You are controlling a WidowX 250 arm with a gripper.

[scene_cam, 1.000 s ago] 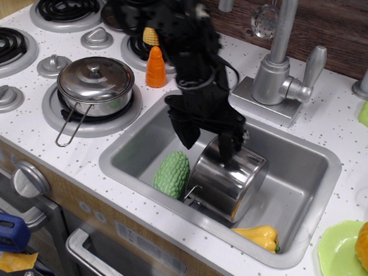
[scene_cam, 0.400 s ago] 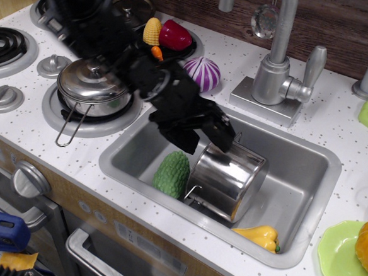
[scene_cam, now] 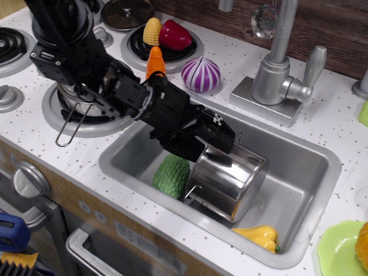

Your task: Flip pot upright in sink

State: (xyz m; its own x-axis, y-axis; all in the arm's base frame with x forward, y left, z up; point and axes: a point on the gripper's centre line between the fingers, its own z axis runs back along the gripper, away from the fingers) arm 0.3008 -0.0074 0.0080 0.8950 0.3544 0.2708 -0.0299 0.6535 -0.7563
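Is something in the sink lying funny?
Yes. The pot in the sink is tipped on its side, leaning toward the green bumpy vegetable, instead of standing up. A yellow pepper lies in the basin too. The gripper is at the pot's upper edge.

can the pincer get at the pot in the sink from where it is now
Probably yes. The pincer is already at the upper edge of the tipped pot, with nothing between them. The green bumpy vegetable crowds only the pot's left side.
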